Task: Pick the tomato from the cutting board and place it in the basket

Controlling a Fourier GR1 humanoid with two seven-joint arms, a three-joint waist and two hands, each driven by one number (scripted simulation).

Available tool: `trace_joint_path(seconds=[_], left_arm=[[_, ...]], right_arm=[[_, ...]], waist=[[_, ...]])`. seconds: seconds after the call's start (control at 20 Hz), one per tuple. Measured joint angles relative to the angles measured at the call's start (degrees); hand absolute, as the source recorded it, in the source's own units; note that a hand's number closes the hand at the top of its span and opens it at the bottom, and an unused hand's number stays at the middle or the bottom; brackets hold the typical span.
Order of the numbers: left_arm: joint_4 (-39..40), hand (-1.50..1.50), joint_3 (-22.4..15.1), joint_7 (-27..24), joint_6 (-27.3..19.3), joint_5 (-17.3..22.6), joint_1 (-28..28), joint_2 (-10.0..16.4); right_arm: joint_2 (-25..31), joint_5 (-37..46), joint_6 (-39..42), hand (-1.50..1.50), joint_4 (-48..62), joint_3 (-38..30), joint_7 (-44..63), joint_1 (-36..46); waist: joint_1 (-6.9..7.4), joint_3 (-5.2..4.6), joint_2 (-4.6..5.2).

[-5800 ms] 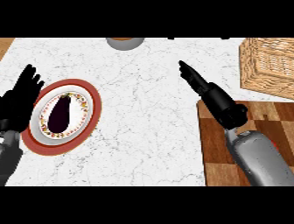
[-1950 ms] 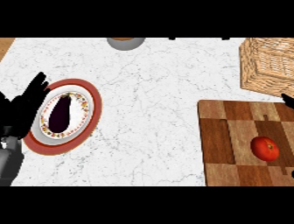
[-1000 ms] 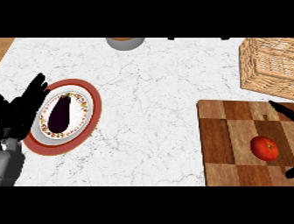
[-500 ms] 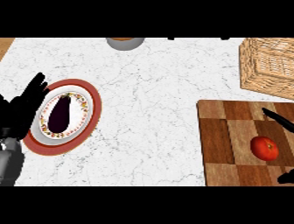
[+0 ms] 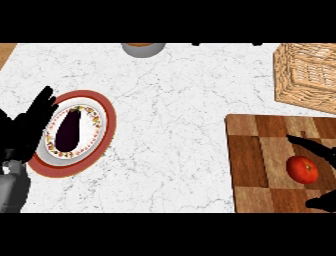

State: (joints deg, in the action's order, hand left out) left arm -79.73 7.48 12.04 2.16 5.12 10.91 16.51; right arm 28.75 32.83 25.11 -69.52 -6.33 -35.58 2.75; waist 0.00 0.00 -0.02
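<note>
One tomato [image 5: 302, 169], one cutting board [image 5: 254, 160], one basket [image 5: 318, 75], one plate [image 5: 103, 125], one eggplant [image 5: 69, 131], one grey bowl [image 5: 143, 49]. Two hands: left hand [image 5: 19, 131], right hand [image 5: 333, 156].

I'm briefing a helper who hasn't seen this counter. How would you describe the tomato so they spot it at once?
On the right of the white marble counter lies a checkered wooden cutting board, below a wicker basket in the view. The tomato sits on the board's right half, beside the black right hand. It is the only round, red thing on the wood.
</note>
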Motion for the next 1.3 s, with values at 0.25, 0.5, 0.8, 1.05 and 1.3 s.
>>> trace_joint_path(seconds=[0.25,0.5,0.8,1.05,1.3], left_arm=[[-1.5,0.00,0.2,0.9,0.1,-0.5,-0.1,-0.5],[-0.4,0.00,0.9,0.3,0.5,-1.2,0.3,-0.8],[-2.1,0.00,0.8,0.7,0.3,-1.8,-1.0,-1.8],[-2.1,0.00,1.4,1.5,0.2,-1.9,-0.6,-1.3],[-1.4,0.00,1.7,1.1,0.5,-1.6,-0.2,-1.3]], right_arm=[[-0.5,4.6,-2.9,1.50,0.3,2.2,-1.8,1.1],[-2.3,7.3,-5.0,1.50,0.9,3.1,-2.1,2.1],[-5.6,11.1,-6.6,1.50,-5.8,5.1,4.1,-0.8],[-14.5,19.7,-9.3,1.50,-18.3,12.8,21.1,-6.1],[-23.6,20.3,-8.5,1.50,-29.3,20.2,32.6,-12.4]], waist=[[0.08,-0.10,-0.07],[0.11,-0.29,-0.21],[-0.25,-0.60,-0.42],[-1.07,-0.97,-0.79],[-1.04,-0.37,-0.42]])
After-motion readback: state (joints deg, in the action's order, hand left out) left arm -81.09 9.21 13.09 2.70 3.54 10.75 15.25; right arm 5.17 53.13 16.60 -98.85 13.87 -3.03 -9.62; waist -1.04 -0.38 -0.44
